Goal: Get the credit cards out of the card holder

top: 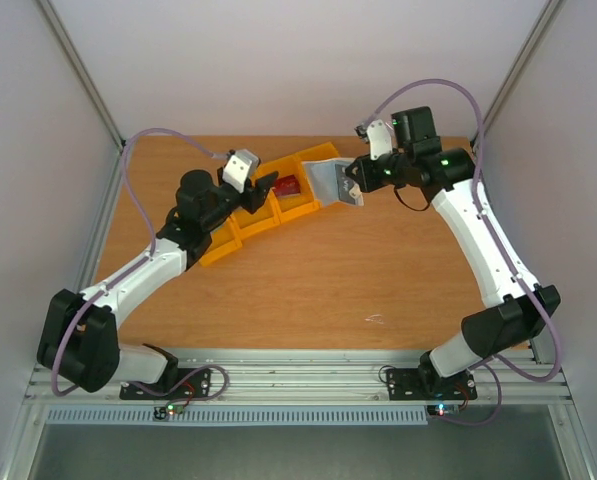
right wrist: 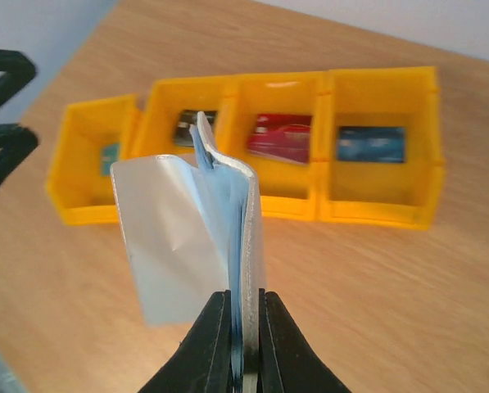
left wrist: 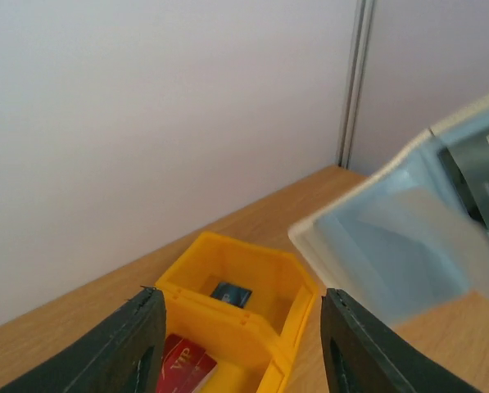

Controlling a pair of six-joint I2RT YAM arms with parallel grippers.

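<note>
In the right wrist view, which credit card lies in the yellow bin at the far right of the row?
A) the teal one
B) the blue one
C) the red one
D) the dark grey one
B: the blue card lies in the rightmost yellow bin, and the red card is in the bin beside it.

Yellow bins (top: 303,212) are lining the table's (top: 358,280) far left. The card holder (top: 333,180) is hanging beside them; nearer wood is lying open.

Four yellow bins (right wrist: 377,211), four credit cards (right wrist: 371,144) in them, one card holder (right wrist: 178,237).
</note>
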